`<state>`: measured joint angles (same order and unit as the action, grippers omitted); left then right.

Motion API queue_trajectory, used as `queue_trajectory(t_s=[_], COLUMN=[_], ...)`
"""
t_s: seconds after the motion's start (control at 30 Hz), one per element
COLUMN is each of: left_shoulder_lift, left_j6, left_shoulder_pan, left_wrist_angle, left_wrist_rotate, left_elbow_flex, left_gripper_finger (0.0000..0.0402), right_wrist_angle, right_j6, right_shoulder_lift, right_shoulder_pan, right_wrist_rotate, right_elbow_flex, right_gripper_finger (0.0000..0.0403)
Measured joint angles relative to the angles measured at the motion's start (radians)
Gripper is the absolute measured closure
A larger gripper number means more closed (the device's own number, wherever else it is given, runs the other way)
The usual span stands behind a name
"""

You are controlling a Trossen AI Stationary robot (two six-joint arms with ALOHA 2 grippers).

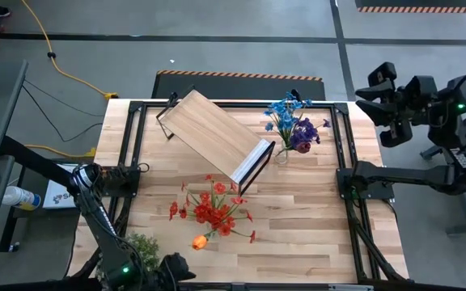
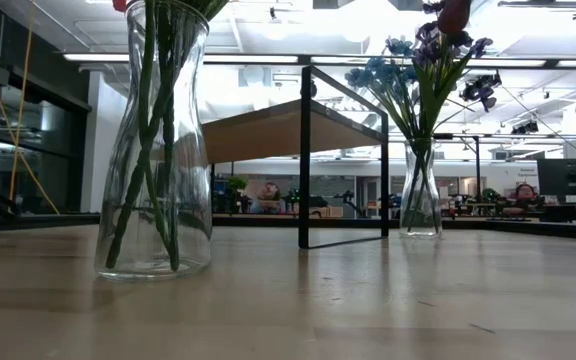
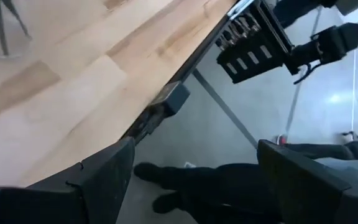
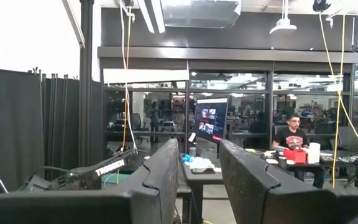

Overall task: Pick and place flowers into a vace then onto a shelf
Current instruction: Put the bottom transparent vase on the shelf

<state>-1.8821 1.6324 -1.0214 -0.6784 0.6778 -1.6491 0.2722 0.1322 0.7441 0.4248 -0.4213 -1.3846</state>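
Observation:
Red flowers [image 1: 213, 206] stand with their stems in a clear glass vase [image 2: 158, 140] near the table's front. An orange bloom [image 1: 199, 241] shows at the bunch's near side. Blue and purple flowers [image 1: 291, 121] stand in a second glass vase [image 2: 420, 195] at the far right. The light-wood shelf [image 1: 217, 137] on its black frame stands on the table between them, turned at an angle. My left gripper [image 3: 194, 180] is open at the table's near left edge [image 1: 175, 268], with nothing between its fingers. My right gripper [image 4: 199, 180] is open, raised off the table's far right corner [image 1: 379, 101], and points out into the room.
A bushy pale green plant [image 1: 144, 246] sits at the near left corner, beside my left arm. Black frame rails [image 1: 136, 145] run along the table's sides. Bare wood [image 1: 314, 218] lies at the near right. A person [image 4: 294, 134] sits at a desk far off in the room.

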Motion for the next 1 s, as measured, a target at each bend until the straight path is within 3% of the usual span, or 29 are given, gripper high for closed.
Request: queue_trajectory(t_s=[0.37,0.63,0.8,1.0], left_shoulder_lift=[-0.004,-0.004,-0.003,-0.003], left_j6=[-0.012,-0.047,-0.097,0.017], left_shoulder_pan=[0.015,0.113,0.155,0.157], left_wrist_angle=[-0.068,-0.226,-0.234,-0.237], left_wrist_rotate=[0.038,0.019,0.006,0.002], left_elbow_flex=[-0.001,-0.001,0.014,0.076], left_gripper_finger=[0.003,0.003,0.003,0.003], right_wrist_angle=[0.0,0.0,0.0,0.0], right_j6=[0.0,0.001,0.002,0.002], right_shoulder_lift=[0.002,0.002,0.002,0.002], right_shoulder_pan=[0.0,0.0,0.0,0.0], right_wrist_rotate=[0.0,-0.022,-0.046,-0.06], right_elbow_flex=[0.0,0.0,0.0,0.0], right_gripper_finger=[0.0292,0.0292,0.0292,0.0292])
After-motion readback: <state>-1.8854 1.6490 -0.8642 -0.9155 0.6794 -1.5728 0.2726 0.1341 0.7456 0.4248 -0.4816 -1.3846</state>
